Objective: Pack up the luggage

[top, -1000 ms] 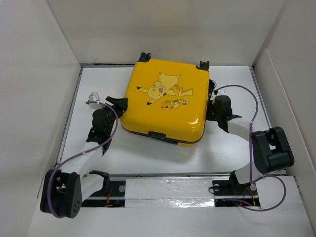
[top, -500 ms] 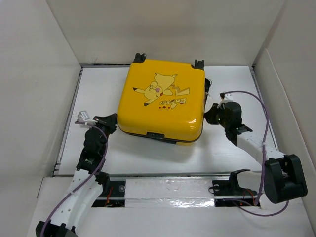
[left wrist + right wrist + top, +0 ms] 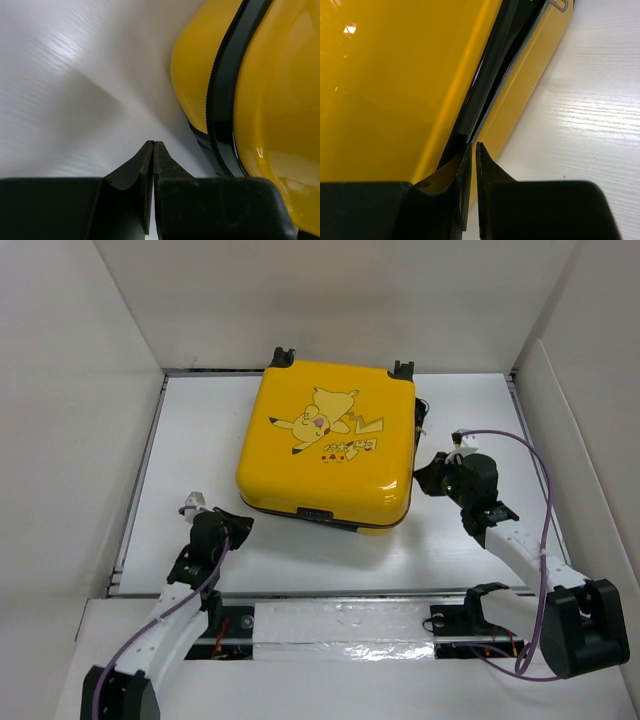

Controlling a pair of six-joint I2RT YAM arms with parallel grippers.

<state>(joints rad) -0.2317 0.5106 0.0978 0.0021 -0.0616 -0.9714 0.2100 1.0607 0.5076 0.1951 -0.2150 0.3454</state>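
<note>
The luggage (image 3: 325, 445), a bright-yellow hard-shell suitcase with a cartoon print, lies flat and closed at the back middle of the white table (image 3: 190, 430). My left gripper (image 3: 240, 522) sits low on the table just off the case's near left corner, shut with nothing between its fingers. In the left wrist view the gripper (image 3: 153, 143) points past the yellow shell (image 3: 280, 100) and its black zipper band (image 3: 220, 100). My right gripper (image 3: 422, 475) is at the case's right side. In the right wrist view its tips (image 3: 473, 145) rest at the black seam (image 3: 490, 65), nearly together and holding nothing.
White enclosure walls stand on the left (image 3: 60, 440), on the right (image 3: 590, 420) and behind the case. A taped rail (image 3: 340, 625) runs along the near edge between the arm bases. A metal zipper pull (image 3: 560, 5) shows further along the seam.
The left gripper has drawn back from the case's left side toward the near edge and has shut. The case turned slightly and slid left. The right arm has swung outward, its gripper staying at the right side.
</note>
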